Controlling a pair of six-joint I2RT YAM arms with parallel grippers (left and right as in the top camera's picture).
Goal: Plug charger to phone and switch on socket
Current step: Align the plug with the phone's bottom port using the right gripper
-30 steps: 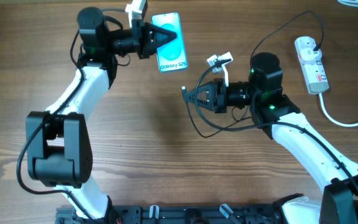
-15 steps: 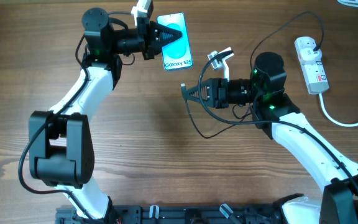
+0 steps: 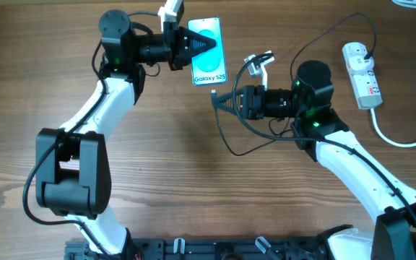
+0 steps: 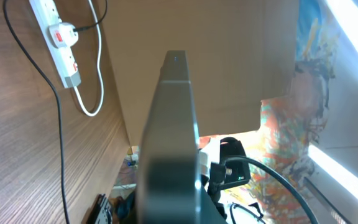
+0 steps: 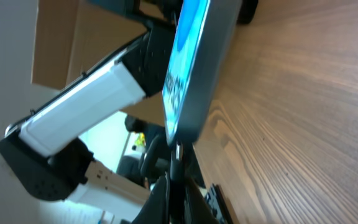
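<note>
A brown wooden table point(image 3: 193, 180) with a plain lengthwise grain fills the overhead view. At the top right corner, a thin pale cable point(image 3: 414, 4) crosses a short stretch of the wood and runs off the edge. A dark rail point(image 3: 215, 250) with small clips lies along the table's near edge.

In the left wrist view the table's grain runs up the left side. Beyond the table's edge stands a flat brown board point(image 4: 229, 62). To its right is a colourful, blurred picture point(image 4: 297, 118), with bright light falling past it.

In the right wrist view a brown panel point(image 5: 53, 43) stands at the upper left against a pale wall. A small yellow thing point(image 5: 140, 140) lower down is too blurred to name.
</note>
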